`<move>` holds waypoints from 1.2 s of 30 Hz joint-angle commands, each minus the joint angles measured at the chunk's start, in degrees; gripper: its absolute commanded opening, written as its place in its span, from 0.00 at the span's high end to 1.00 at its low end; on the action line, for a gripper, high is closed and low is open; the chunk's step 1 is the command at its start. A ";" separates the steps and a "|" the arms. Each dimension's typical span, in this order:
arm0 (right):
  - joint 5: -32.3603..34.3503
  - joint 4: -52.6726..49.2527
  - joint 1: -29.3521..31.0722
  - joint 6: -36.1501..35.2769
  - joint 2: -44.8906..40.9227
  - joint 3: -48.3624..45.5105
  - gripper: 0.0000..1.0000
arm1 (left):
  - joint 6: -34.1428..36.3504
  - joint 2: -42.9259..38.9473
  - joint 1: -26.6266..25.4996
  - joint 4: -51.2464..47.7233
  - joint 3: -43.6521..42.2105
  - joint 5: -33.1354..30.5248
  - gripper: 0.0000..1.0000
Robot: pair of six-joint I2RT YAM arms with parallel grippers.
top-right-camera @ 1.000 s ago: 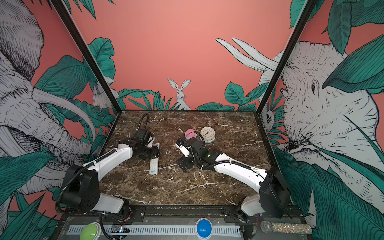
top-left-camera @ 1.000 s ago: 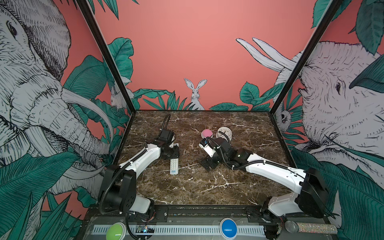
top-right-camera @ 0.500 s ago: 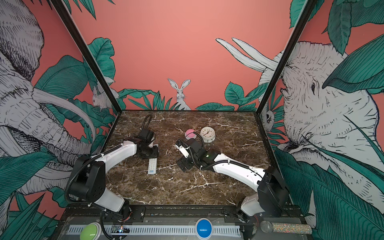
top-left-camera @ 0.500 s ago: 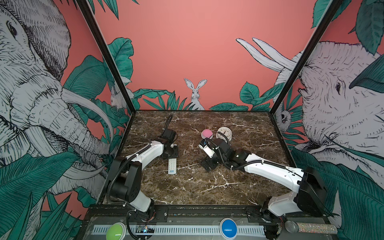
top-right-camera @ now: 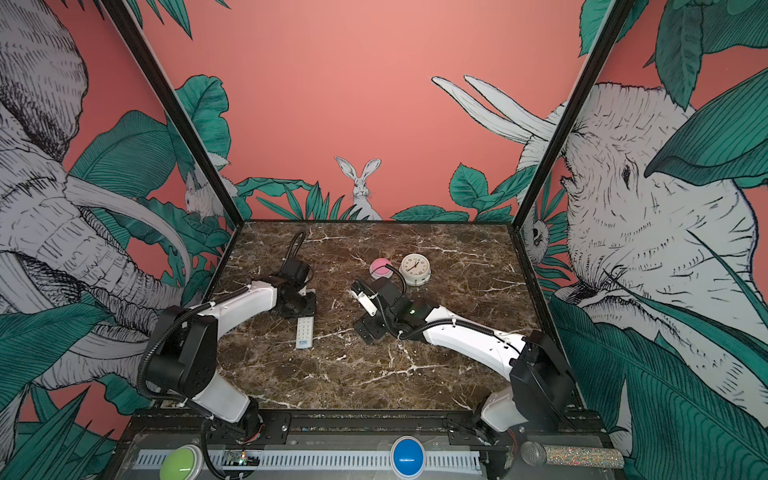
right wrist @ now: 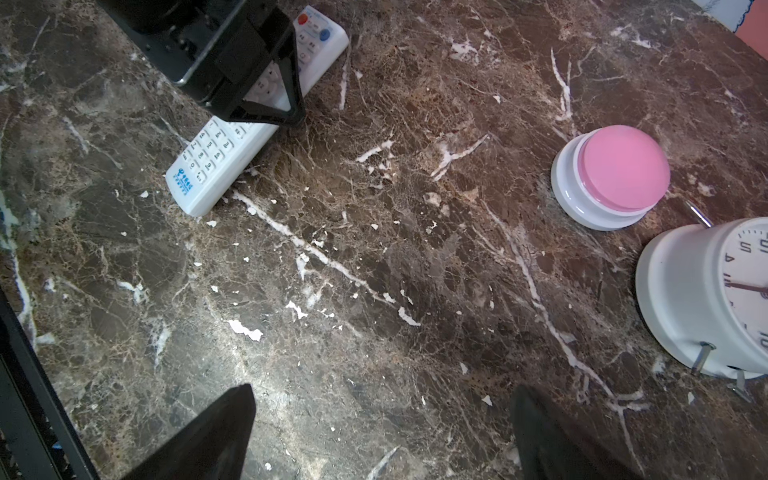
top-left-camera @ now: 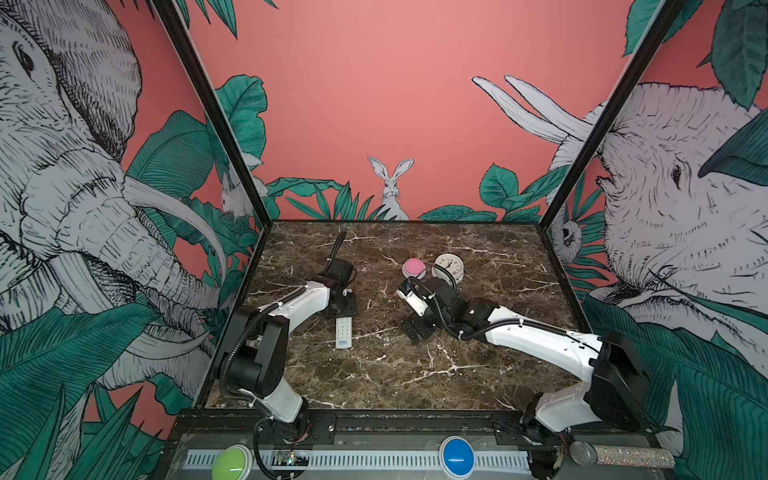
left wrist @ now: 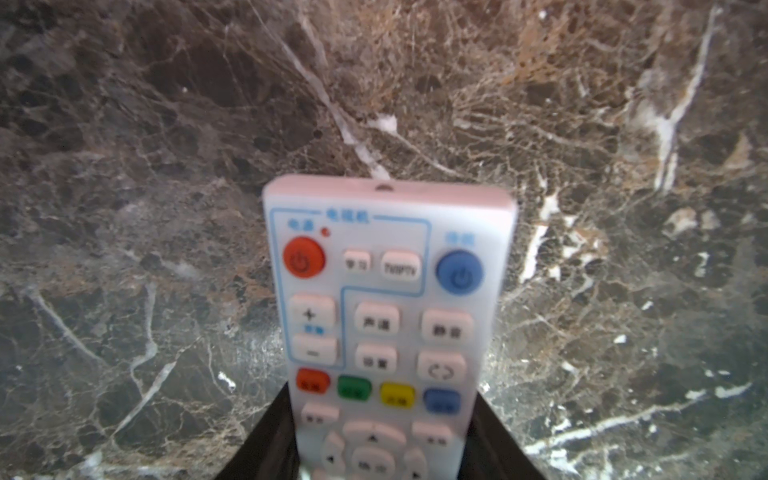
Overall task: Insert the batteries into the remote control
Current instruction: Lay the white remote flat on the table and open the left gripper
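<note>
slim white rectangular remote control [left wrist: 386, 324] is held in left gripper just over veined brown marble table [left wrist: 124, 124].

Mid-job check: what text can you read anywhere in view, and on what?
"TV/IPTV": button on the remote control.
"电视机": blue heading at its top, slightly blurred.
"+", "−": two stacked buttons on it.
Other button labels and its blue logo: too blurred.
Clock numerals: cropped, unreadable.

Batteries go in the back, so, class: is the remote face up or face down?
Face up: the remote control shows its buttons in both wrist views.
</note>
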 commanded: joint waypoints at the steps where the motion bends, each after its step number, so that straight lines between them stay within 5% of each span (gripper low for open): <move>1: 1.02 0.72 0.49 -0.67 0.16 2.26 0.02 | -0.26 0.05 -0.21 0.41 -1.39 -1.36 0.76; 36: 3.19 0.22 0.48 -2.25 -0.09 3.25 0.02 | -1.74 3.13 -0.30 4.83 -6.15 -1.47 0.68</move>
